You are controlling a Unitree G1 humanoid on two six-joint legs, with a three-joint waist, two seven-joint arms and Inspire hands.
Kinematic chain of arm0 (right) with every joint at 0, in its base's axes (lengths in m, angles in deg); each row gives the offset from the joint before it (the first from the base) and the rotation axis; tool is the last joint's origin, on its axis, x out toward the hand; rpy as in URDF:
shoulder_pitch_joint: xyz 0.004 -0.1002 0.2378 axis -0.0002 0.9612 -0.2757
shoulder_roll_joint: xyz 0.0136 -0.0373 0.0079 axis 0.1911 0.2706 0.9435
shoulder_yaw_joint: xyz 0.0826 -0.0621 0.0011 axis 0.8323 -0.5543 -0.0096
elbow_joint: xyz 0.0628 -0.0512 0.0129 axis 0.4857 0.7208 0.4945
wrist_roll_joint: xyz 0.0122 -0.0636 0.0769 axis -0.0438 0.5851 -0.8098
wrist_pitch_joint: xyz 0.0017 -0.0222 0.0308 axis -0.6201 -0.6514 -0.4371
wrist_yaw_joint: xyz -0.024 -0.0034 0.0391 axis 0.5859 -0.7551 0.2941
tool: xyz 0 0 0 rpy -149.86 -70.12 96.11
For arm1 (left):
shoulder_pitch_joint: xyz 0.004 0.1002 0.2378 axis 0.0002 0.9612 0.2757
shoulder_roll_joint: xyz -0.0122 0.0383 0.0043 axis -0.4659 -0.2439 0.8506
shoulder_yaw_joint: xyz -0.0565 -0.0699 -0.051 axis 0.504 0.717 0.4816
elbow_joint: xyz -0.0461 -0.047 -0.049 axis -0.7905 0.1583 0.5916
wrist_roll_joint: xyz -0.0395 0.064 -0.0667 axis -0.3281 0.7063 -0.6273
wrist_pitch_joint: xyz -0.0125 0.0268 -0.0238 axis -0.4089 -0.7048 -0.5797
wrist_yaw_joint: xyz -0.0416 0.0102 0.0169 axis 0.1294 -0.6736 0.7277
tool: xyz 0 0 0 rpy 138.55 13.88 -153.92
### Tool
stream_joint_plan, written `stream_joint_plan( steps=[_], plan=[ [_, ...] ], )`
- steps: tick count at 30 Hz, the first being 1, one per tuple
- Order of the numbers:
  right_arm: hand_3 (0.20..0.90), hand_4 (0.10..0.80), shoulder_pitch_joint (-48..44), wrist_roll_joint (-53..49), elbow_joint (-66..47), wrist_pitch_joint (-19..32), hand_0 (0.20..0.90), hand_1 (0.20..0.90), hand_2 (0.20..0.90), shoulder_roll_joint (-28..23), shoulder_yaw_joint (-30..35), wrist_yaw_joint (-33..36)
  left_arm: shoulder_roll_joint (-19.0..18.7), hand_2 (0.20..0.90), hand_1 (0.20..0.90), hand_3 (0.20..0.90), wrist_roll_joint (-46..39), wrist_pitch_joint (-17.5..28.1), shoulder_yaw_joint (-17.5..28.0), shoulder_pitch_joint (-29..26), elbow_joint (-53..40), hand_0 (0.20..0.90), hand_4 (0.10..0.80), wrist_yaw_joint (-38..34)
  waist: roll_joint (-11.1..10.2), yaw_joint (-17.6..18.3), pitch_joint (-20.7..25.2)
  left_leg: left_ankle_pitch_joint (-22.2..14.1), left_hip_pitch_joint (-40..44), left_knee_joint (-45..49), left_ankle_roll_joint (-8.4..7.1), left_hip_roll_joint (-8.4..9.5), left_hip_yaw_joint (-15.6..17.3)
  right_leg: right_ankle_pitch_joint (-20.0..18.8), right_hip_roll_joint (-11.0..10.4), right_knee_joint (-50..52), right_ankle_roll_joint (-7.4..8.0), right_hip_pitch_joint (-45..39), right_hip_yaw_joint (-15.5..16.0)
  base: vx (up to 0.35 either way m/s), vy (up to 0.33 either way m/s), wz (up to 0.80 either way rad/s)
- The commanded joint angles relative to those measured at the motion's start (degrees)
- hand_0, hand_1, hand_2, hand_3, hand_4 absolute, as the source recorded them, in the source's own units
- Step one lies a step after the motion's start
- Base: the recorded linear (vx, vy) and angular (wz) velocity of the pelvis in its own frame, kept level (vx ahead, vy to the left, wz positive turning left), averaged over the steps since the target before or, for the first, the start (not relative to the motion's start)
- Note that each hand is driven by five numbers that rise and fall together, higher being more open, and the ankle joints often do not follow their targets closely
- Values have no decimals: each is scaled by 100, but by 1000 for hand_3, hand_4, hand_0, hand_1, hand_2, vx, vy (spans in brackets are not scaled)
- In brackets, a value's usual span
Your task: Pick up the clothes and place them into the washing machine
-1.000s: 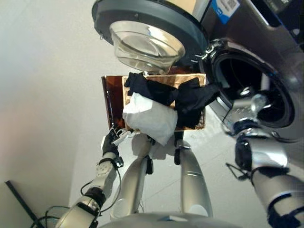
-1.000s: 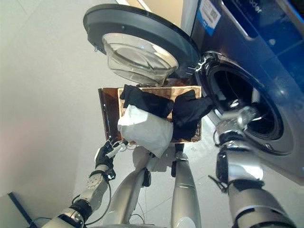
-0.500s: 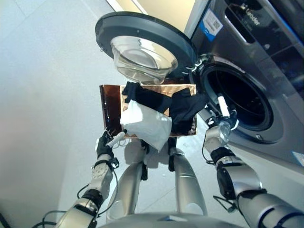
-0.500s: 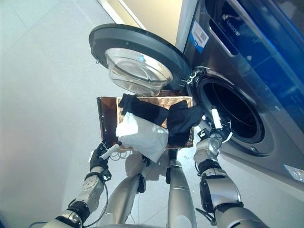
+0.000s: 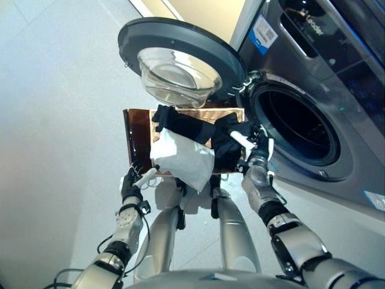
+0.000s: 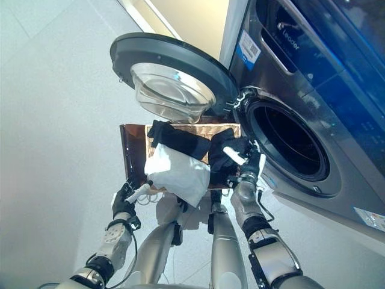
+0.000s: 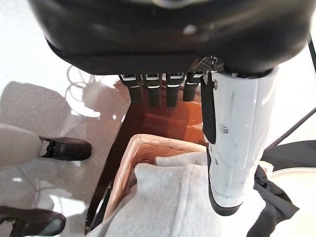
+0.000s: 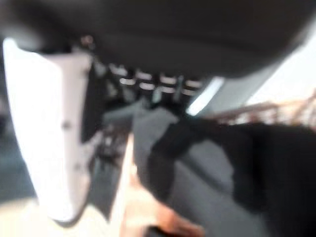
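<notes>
A brown wicker basket (image 5: pixel 201 114) stands on a glossy brown surface by the washing machine's open drum (image 5: pixel 298 123). A white-grey cloth (image 5: pixel 183 156) hangs over its near rim, and black clothes (image 5: pixel 183 123) lie across the top. My right hand (image 5: pixel 258 149) is open at the basket's right end, against the black cloth (image 8: pixel 256 163) there; I cannot tell if it touches. My left hand (image 5: pixel 129 183) hovers open and empty off the basket's near left corner. In its wrist view the thumb (image 7: pixel 232 148) stretches above the pale cloth (image 7: pixel 168 197) and basket rim (image 7: pixel 148 143).
The round glass door (image 5: pixel 180 57) stands swung open above the basket's far side. The machine's dark front (image 5: pixel 337 72) fills the right. My dark feet (image 7: pixel 64 148) stand on the pale floor near the basket.
My right hand has drawn back from the drum opening, moving left to the black cloth at the basket's right end. The left hand has stayed put. The camera has shifted.
</notes>
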State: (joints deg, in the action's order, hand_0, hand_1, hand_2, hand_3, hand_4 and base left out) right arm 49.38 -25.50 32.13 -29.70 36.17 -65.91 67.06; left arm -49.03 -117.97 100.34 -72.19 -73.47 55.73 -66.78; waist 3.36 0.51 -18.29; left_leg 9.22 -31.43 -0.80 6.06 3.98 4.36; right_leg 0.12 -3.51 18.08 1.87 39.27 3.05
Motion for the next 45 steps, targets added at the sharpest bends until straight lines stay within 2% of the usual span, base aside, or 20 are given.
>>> stream_joint_plan(
  steps=[1,4,17,27,37,45],
  plan=[
    [900,800,-50,1334,-510,-164,900,900,900,-92,-207,396,-114,900,900,900,306,434,281,6,91,900,800,-266,-108,-167,132,-551,-296,649,-484,48,179,-604,-120,-1114,154,-526,125,0,0,0],
    [900,800,-351,2102,-219,-538,900,900,900,12,-528,564,-64,900,900,900,389,398,267,-82,197,900,800,-362,-71,-213,138,-543,-343,650,-477,63,170,-612,-116,-1107,154,-474,131,0,0,0],
    [900,800,-1227,2379,751,-916,900,900,900,235,-1002,645,-57,900,900,900,432,274,85,-143,-207,900,800,-458,62,-377,3,-486,-470,623,-480,96,164,-641,-127,-1075,152,-310,133,0,0,0],
    [900,800,-1743,2530,1262,-1080,900,900,900,60,-930,935,-159,900,900,900,517,257,-17,-130,-492,900,800,-525,115,-446,-132,-445,-603,627,-472,99,149,-677,-142,-1036,151,-148,149,-3,3,1],
    [900,800,-1641,2587,1552,-1142,900,900,900,-3,-690,1323,-143,900,900,900,614,266,-28,-139,-369,900,800,-664,113,-409,-121,-486,-658,666,-458,105,170,-669,-146,-966,144,-67,137,0,1,0],
    [900,800,-1660,2588,1669,-1140,900,900,900,-3,-693,1285,-149,900,900,900,619,293,-47,-152,-453,900,800,-686,143,-407,-163,-492,-719,683,-452,113,176,-670,-151,-914,140,26,128,0,0,0]
  ],
)
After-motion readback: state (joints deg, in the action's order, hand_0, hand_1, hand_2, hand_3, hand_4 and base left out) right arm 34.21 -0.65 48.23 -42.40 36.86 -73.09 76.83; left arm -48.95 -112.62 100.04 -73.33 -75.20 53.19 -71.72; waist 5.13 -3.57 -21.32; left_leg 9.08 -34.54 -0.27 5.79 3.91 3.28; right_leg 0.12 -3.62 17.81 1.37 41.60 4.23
